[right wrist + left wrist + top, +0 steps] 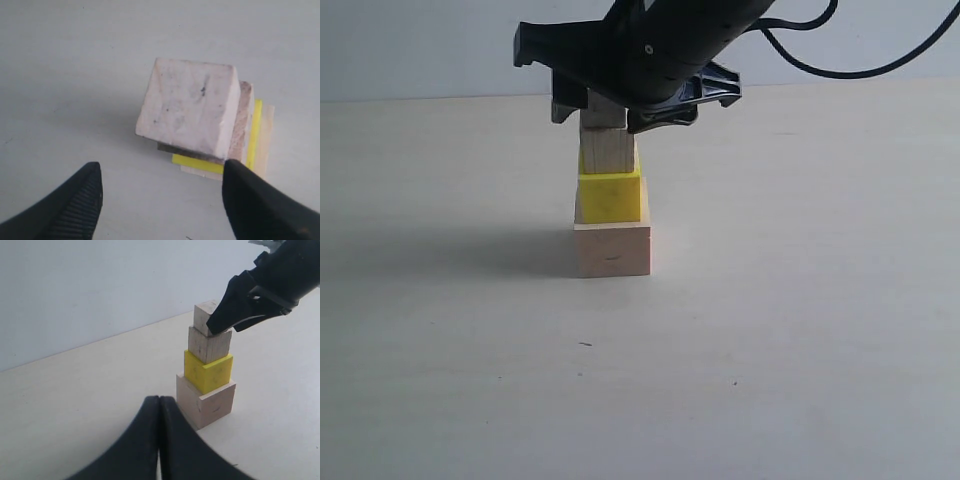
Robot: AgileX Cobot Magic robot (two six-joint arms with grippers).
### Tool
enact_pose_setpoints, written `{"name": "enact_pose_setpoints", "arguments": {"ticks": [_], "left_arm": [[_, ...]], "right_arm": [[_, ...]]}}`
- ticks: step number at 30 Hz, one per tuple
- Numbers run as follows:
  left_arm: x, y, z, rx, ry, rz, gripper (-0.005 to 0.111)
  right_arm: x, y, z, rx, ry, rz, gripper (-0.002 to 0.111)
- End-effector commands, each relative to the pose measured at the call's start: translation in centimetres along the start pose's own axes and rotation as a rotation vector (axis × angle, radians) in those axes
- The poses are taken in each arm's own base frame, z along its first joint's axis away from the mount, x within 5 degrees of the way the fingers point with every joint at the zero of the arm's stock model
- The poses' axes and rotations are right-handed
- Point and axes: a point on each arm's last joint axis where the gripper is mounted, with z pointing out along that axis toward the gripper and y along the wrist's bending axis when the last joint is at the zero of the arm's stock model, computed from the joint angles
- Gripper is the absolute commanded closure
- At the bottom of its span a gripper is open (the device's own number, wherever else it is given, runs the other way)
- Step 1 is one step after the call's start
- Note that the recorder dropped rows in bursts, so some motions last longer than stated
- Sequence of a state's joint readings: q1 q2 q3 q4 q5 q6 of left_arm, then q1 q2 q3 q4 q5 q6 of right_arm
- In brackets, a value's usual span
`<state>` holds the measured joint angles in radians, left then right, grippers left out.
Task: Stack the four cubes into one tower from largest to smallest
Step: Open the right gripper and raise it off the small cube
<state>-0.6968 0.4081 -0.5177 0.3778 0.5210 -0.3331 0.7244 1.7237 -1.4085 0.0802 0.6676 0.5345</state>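
Observation:
The tower stands in the middle of the table: large pale wood cube point(611, 250) at the base, yellow cube point(611, 198) on it, then the medium wood cube point(608, 152). The tiny wood cube point(603, 112) sits on top, partly hidden by my right gripper point(612, 116). That gripper is open, one finger on each side of the tiny cube point(187, 107), its fingertips point(80, 197) set wider than the cube. My left gripper point(160, 401) is shut on nothing, high over the table, short of the tower's base point(206, 400).
The tabletop point(800, 330) is pale and plain, with a light wall point(420, 50) behind it. The right arm's black cable point(840, 65) hangs over the far right. No other objects show.

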Motion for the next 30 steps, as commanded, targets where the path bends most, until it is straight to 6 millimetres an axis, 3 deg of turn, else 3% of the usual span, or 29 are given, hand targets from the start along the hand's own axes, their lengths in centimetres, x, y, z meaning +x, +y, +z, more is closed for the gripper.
{"name": "enact_pose_setpoints", "arguments": {"ticks": [1,6,11,13,16,17,22,26,30], "left_arm": [[0.0,0.0,-0.1,0.001,-0.014,-0.007,0.107],[0.0,0.0,-0.1,0.0,-0.011,-0.007,0.107],[0.0,0.0,-0.1,0.0,-0.011,-0.007,0.107],[0.0,0.0,-0.1,0.0,-0.011,-0.007,0.107],[0.0,0.0,-0.1,-0.002,-0.011,-0.003,0.107],[0.0,0.0,-0.1,-0.002,-0.011,-0.003,0.107],[0.0,0.1,-0.1,-0.007,-0.006,0.002,0.107],[0.1,0.2,-0.1,-0.017,0.004,0.011,0.107],[0.4,0.1,0.0,-0.016,0.009,0.015,0.107]], "right_arm": [[-0.2,-0.1,-0.2,0.005,-0.01,-0.02,0.043],[-0.4,0.0,-1.3,0.009,-0.028,-0.044,0.043],[-0.5,-0.5,-6.1,0.069,-0.065,-0.119,0.045],[-0.5,-0.6,-7.8,0.086,-0.083,-0.171,0.057],[0.6,-0.9,-8.8,0.101,0.025,-0.359,0.098],[0.8,-1.0,-8.8,0.103,0.055,-0.383,0.106],[2.4,-0.7,-8.5,-0.001,0.114,-0.408,0.108],[3.8,-1.1,-8.6,-0.126,-0.042,-0.377,0.108],[6.8,-3.5,-8.6,-0.164,-0.19,-0.322,0.108]]}}
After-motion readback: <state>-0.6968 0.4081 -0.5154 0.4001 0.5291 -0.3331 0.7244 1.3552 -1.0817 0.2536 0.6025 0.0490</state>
